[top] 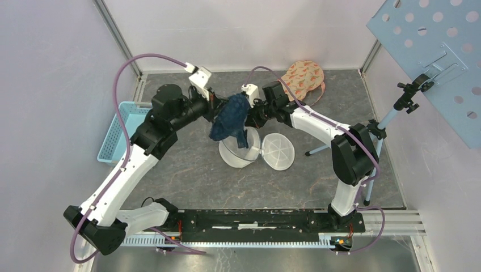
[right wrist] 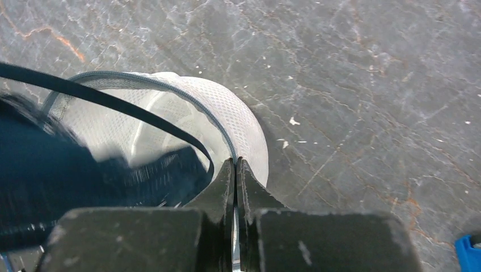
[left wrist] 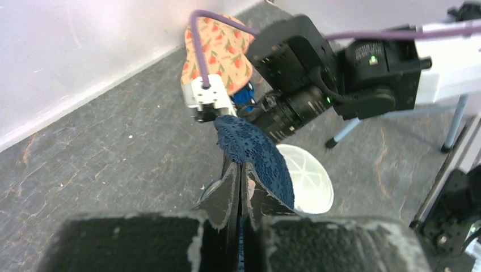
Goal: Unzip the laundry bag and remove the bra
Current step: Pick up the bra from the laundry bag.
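Observation:
The white mesh laundry bag (top: pixel 241 152) lies unzipped mid-table, its round lid (top: pixel 278 151) flipped open to the right. A dark blue lace bra (top: pixel 231 118) hangs above it, its lower end still over the bag's mouth. My left gripper (top: pixel 218 112) is shut on the bra's upper edge; the left wrist view shows the lace (left wrist: pixel 258 156) pinched between the jaws (left wrist: pixel 241 170). My right gripper (top: pixel 253 116) is shut on the bag's zipper rim (right wrist: pixel 227 141), the jaws (right wrist: pixel 235 164) closed over it. The bra (right wrist: pixel 51 181) and its black strap (right wrist: pixel 113 102) fill the left of the right wrist view.
An orange patterned fabric piece (top: pixel 304 76) lies at the back right of the table. A light blue basket (top: pixel 121 131) stands at the left edge. A stand with a perforated blue panel (top: pixel 437 56) rises at the right, its legs (top: pixel 317 150) on the table.

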